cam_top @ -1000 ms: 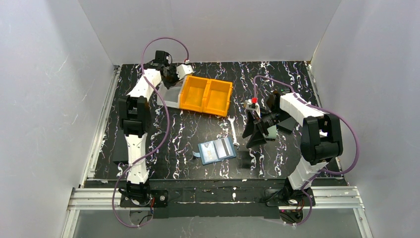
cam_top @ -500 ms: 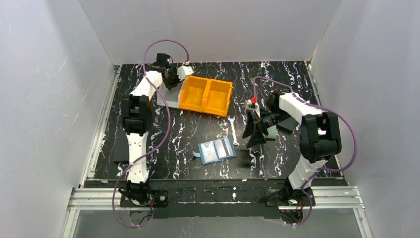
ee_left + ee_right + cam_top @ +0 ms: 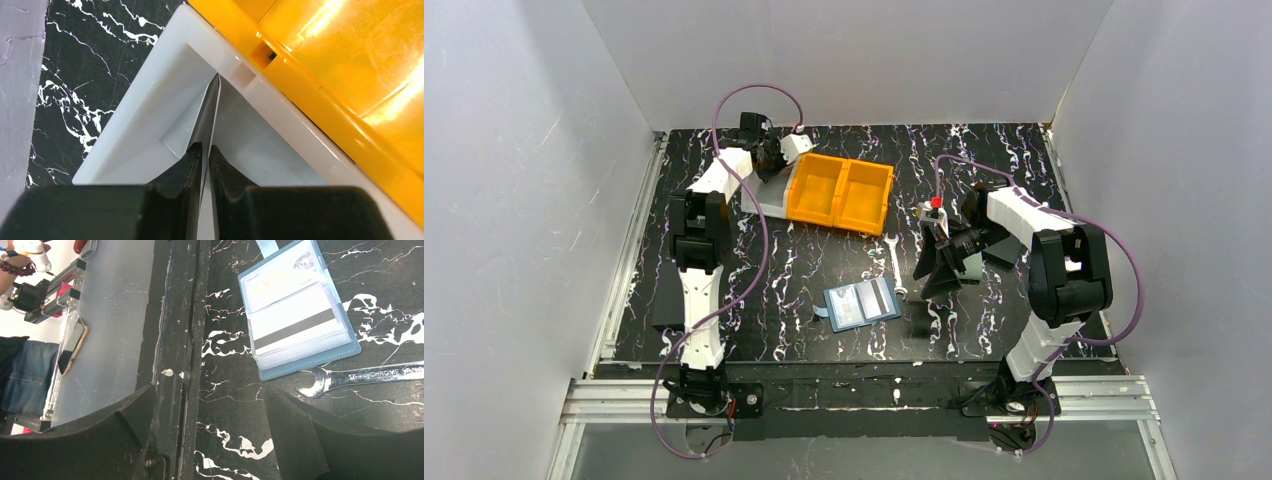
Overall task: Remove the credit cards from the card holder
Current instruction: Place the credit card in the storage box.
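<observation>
- Nearest me, the small blue folding card holder (image 3: pixel 862 304) lies open and flat on the black marbled counter (image 3: pixel 824 260). Pale plastic credit cards (image 3: pixel 292 325) sit in its clear pockets, the top one showing a dark stripe.
- A chrome open-ended wrench (image 3: pixel 360 377) lies just beside the holder's right edge.
- My right hand (image 3: pixel 209 392) hangs above the counter to the right of the holder, released wide and grasping nothing.
- Far left, my left hand (image 3: pixel 206 150) is over the grey-white plastic bin (image 3: pixel 150 115), which touches the orange double bin (image 3: pixel 839 192).
- A thin pale credit card (image 3: pixel 209 110) stands edge-on in the narrow gap between its fingers. I cannot tell whether they pinch it or stand loose about it.
- Judgement: depositing step for one card; several remain.
- Next: drop this card cleanly into the bin, then pinch the next card's edge while steadying the holder.
</observation>
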`<act>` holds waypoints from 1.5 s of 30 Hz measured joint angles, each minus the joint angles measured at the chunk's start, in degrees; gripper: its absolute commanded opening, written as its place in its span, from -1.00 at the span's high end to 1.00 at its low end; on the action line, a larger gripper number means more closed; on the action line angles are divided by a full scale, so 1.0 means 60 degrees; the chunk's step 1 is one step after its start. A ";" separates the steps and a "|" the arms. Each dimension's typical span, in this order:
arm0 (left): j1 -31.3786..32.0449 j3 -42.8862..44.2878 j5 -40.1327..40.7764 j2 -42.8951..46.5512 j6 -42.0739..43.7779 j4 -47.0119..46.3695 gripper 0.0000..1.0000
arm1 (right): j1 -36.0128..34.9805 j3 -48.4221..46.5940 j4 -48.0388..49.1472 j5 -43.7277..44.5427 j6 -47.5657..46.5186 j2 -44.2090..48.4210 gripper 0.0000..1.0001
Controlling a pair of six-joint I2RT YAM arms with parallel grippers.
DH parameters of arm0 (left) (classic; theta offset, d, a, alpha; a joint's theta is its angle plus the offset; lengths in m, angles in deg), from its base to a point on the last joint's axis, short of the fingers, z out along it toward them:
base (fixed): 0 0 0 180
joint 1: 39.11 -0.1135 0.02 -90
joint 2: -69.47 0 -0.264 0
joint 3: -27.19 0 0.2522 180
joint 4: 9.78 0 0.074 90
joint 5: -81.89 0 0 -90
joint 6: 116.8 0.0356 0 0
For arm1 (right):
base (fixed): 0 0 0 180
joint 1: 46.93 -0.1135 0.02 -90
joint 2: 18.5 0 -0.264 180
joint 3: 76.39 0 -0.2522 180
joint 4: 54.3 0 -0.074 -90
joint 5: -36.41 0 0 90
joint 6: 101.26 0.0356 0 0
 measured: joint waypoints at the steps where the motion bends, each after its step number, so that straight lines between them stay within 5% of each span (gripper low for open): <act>1: 0.0000 -0.0044 0.0029 0.0000 0.0000 -0.0033 0.79 | 0.0004 0.0000 0.0000 0.0000 0.0000 -0.0007 -0.76; 45: -0.0007 -0.0055 0.0109 0.0069 -0.0739 -0.0634 0.64 | 0.0004 0.0000 0.0000 0.0000 0.0000 -0.0051 -0.78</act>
